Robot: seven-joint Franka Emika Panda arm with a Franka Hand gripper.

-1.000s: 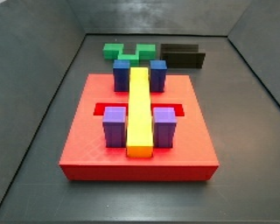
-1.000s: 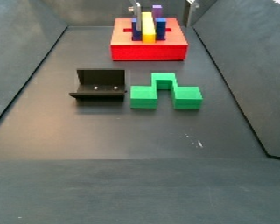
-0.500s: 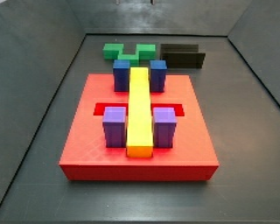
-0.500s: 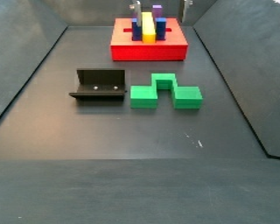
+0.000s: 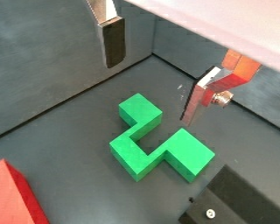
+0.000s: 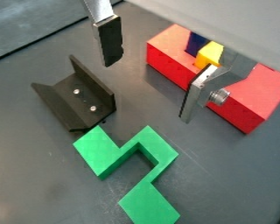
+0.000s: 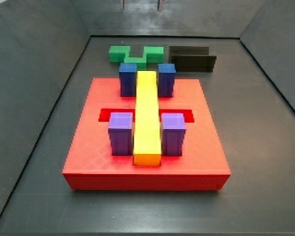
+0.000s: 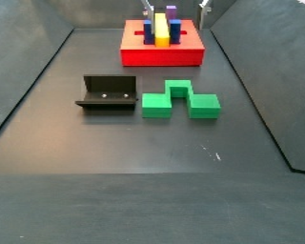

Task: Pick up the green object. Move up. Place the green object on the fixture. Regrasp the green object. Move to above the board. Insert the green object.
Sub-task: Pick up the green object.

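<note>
Wrist views: gripper (image 5: 154,68) spread wide, nothing between its fingers, above the floor | green object (image 5: 157,147) lies on floor beside fixture (image 6: 74,103) | board (image 8: 163,46) well apart.

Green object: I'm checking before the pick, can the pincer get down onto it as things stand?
Probably yes. The pincer hangs open above the green object, which lies alone on the floor, apart from the fixture, with nothing between.

The claw (image 6: 152,77) hangs, seemingly high, above the green object (image 6: 127,161) beside the fixture (image 6: 73,97).
</note>
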